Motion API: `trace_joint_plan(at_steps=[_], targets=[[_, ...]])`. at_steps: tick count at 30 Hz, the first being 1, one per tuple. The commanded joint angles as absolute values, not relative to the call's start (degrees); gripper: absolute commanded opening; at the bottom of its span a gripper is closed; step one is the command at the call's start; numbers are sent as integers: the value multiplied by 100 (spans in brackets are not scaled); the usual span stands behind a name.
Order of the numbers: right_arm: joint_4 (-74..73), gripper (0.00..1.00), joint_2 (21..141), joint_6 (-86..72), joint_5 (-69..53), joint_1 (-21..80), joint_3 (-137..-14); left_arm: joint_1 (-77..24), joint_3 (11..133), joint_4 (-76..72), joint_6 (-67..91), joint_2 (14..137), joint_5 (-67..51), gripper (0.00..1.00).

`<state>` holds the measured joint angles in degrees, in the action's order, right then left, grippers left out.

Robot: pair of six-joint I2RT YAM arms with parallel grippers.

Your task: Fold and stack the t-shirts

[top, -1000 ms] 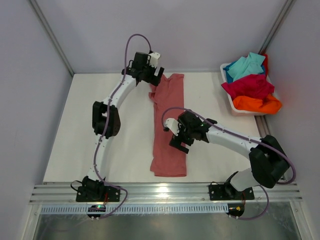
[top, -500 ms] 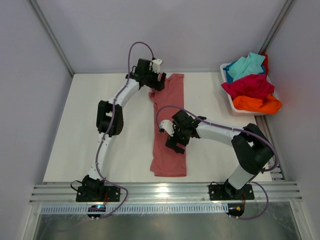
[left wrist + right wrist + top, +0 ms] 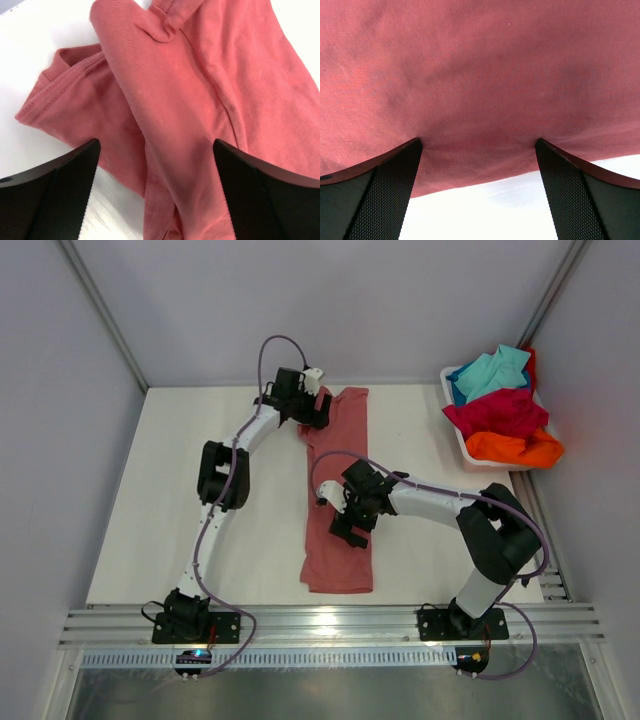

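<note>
The salmon-pink t-shirt lies as a long narrow strip down the middle of the table. My left gripper is open over its far left corner. In the left wrist view the jaws straddle a bunched sleeve and fold. My right gripper is open, low over the strip's middle near its right edge. In the right wrist view both fingertips touch the cloth close to its edge, with white table below. Turquoise, crimson and orange t-shirts lie heaped in the tub.
The white plastic tub stands at the table's far right edge. The white table is bounded by grey walls at the left, back and right. A metal rail with the arm bases runs along the near edge.
My left gripper has moved right and nearer, onto the shirt's far left corner. My right gripper has come down a little over the shirt's middle. The shirt lies as before.
</note>
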<state>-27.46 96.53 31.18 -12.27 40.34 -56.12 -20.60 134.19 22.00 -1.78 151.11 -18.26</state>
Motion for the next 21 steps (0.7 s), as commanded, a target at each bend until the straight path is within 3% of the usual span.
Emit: trace_joint_plan(at_steps=[1,12,15,18,21], targets=[[-2689,99,9791,3129,-1520,4052,-5704,-2013,13474,1863,-184,14757,-1837,99],[-2689,99,9879,3111,-1556,4060,-5757,-2013,13456,1653,-44,14282,-1985,99],[-2663,99,9958,3111,-1547,4052,-5783,-2013,13491,1565,237,14326,-2188,95],[-2689,99,10028,3103,-1547,4052,-5818,-2021,13500,1556,360,14440,-2311,79],[-2698,99,10055,3103,-1547,4052,-5845,-2021,13509,1617,343,14546,-2382,72]])
